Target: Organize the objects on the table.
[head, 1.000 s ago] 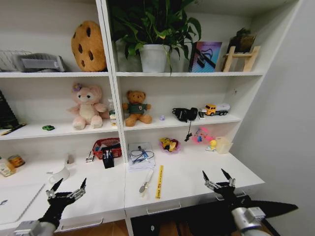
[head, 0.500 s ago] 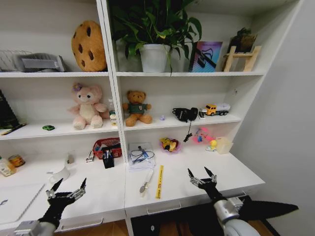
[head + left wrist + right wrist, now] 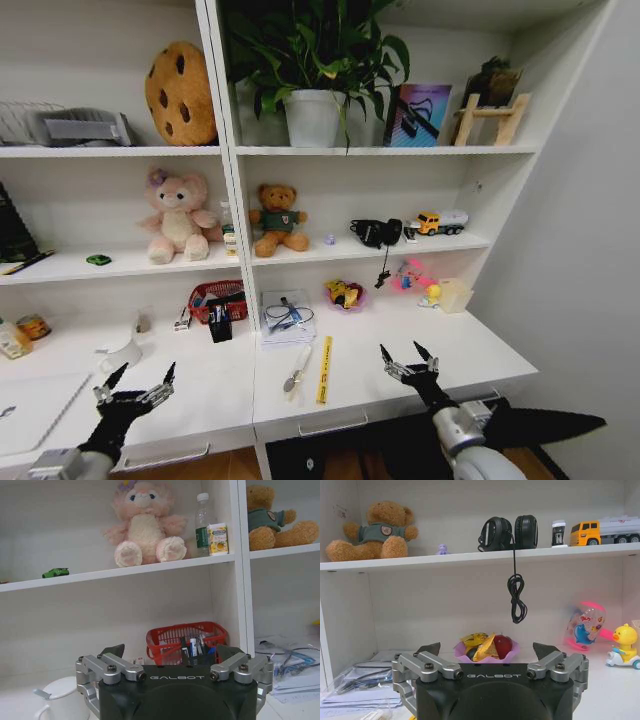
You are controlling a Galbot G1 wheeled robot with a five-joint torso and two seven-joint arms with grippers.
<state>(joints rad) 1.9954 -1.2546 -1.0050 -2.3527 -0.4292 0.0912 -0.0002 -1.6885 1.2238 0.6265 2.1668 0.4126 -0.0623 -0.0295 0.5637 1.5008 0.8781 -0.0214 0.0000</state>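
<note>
Left gripper (image 3: 135,385): positioned above the near left part of the table (image 3: 380,365), jaws spread wide, holding nothing. In the left wrist view the left gripper (image 3: 170,652) faces the red basket (image 3: 187,640) of pens at the far side of the table, with a white mug (image 3: 60,700) nearer and to the left.

Right gripper (image 3: 407,362): positioned above the near right part of the table, jaws spread wide, holding nothing. In the right wrist view the right gripper (image 3: 490,649) faces a pink bowl (image 3: 487,649) of snacks at the far side; a yellow duck toy (image 3: 624,647) stands further right.

Objects on the table:
- Silver laptop (image 3: 30,408): near left corner, lid closed, partly cut off by the view edge.
- Red basket (image 3: 218,297): far side, left of the shelf divider.
- Stack of papers (image 3: 287,318): far centre, with a blue-cabled item lying on top.
- Yellow ruler (image 3: 324,368): centre, running near to far, just left of the right gripper.
- Silver tool (image 3: 297,370): just left of the ruler and roughly parallel to it.
- Pink bowl (image 3: 345,295): far side, right of the papers.

Shelf above the table: a small green toy car (image 3: 98,260) sits on the left section, left of the pink plush bear (image 3: 177,215). A brown bear (image 3: 277,218), black headphones (image 3: 376,232) and a toy truck (image 3: 440,222) occupy the right section.
</note>
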